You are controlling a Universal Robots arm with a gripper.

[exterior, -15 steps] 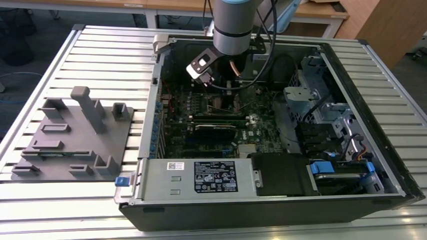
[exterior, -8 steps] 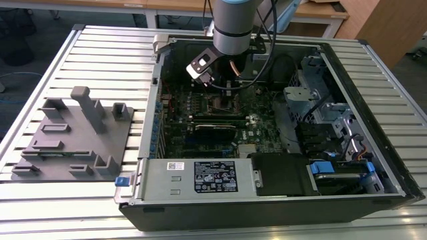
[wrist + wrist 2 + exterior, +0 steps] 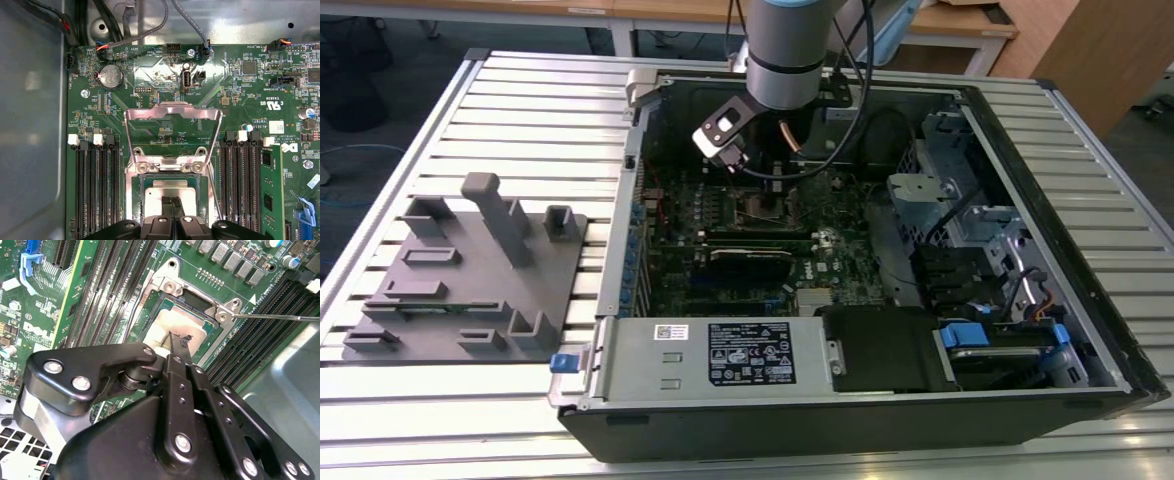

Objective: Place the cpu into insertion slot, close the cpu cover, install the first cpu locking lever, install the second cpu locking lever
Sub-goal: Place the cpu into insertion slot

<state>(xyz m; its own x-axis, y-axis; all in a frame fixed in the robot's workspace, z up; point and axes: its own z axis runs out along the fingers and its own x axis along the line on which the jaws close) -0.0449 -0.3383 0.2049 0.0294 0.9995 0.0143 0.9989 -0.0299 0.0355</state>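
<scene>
One slatted aluminium table (image 3: pixel 520 90), with wooden desks (image 3: pixel 961 20) behind it, carries one open black computer tower (image 3: pixel 854 425) around the claw (image 3: pixel 172 202) and one grey moulded fixture (image 3: pixel 467 290) well off to its side. Just beyond the claw stands one raised silvery cpu cover (image 3: pixel 172 109). The claw's fingers are closed tip to tip with nothing between them, and touch one smeared, dull-silver square cpu (image 3: pixel 155 192) seated in the silver-rimmed insertion slot (image 3: pixel 134 195).

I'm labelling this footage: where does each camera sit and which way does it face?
Exterior view: off the arm, high, looking down into the computer case; arm and tool show.
First wrist view: on the arm, facing straight down at the motherboard and raised cpu cover; tool shows.
Second wrist view: on the arm, angled past the tool's black linkage.
Shared: both wrist views show the cpu under the tool.
</scene>
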